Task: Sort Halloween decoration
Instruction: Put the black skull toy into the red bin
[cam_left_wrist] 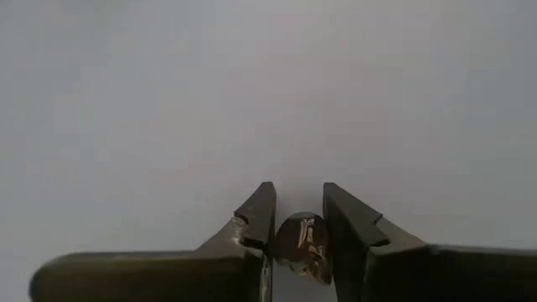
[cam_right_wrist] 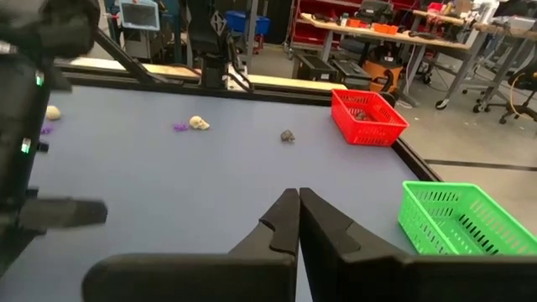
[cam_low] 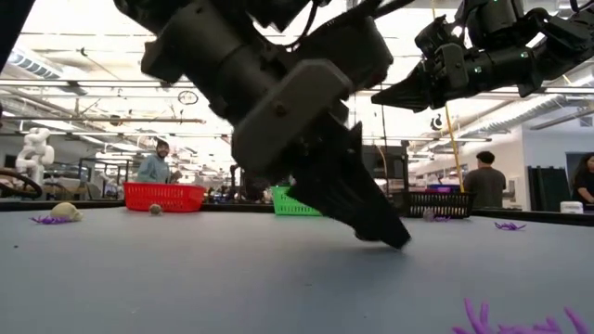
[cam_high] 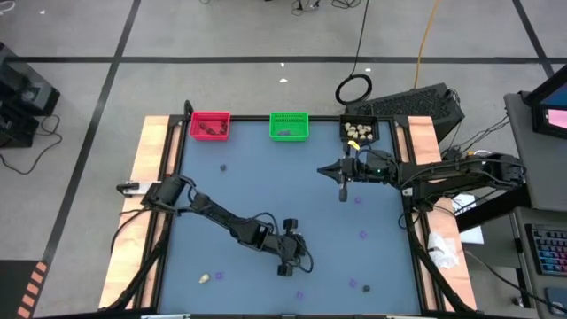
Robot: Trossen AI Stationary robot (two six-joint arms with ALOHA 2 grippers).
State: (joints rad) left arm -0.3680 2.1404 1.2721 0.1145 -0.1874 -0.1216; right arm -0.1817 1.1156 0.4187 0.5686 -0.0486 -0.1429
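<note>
Sitting btwn left hand [cam_left_wrist: 299,231] fingers: dark lump [cam_left_wrist: 302,245]

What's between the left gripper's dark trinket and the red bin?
Nothing visible blocks it. The left gripper sits low near the table's front, fingers around a dark lump. The mat up to the red bin holds only one small dark trinket, easily cleared.

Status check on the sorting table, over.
Left claw down on the table, closed around a dark lump. Right claw shut, empty, near the black bin. Nothing blocking.
</note>
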